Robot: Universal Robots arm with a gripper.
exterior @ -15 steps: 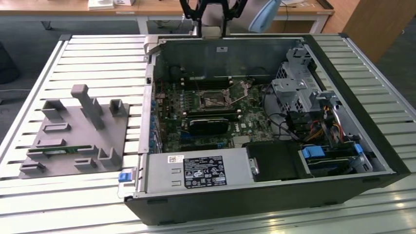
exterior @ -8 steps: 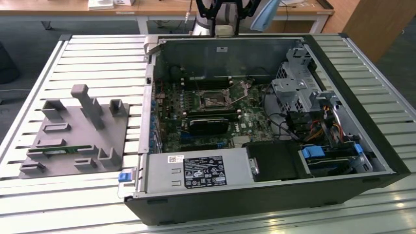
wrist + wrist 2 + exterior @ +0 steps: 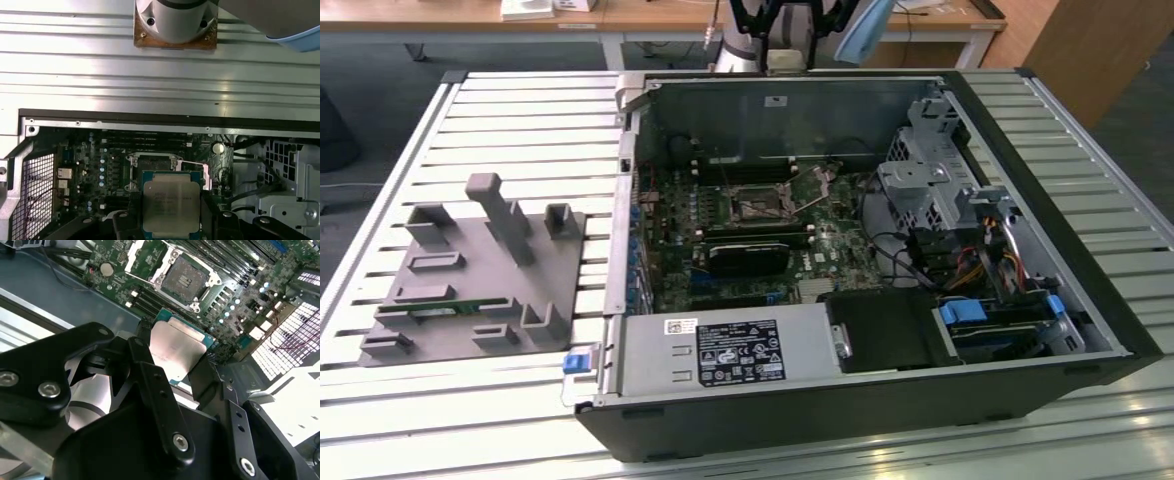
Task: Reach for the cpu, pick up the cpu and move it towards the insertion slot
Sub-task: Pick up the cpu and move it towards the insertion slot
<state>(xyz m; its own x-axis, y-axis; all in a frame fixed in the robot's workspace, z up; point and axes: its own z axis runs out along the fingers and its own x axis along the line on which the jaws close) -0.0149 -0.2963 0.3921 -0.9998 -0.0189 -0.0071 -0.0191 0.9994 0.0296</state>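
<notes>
The cpu (image 3: 177, 350), a flat square chip with a silvery top and a pale green rim, hangs above the open computer case. My gripper (image 3: 175, 364) is shut on it, one black finger (image 3: 150, 375) against each of two opposite edges. The first wrist view shows the cpu (image 3: 171, 202) in my gripper (image 3: 172, 221) just in front of the insertion slot (image 3: 152, 164), partly covering it. The insertion slot (image 3: 187, 276) is a square socket with a shiny metal frame and a dark centre. It sits mid-board in the exterior view (image 3: 758, 205). The cpu is held above the board, apart from the slot.
The open case (image 3: 1067, 250) lies on a slatted metal table (image 3: 520, 120). Inside are a black card (image 3: 747, 258), a power supply (image 3: 720, 350) and a drive cage (image 3: 921, 190). A grey fixture (image 3: 467, 270) stands at the exterior view's left. The arm's base (image 3: 175, 22) is behind the case.
</notes>
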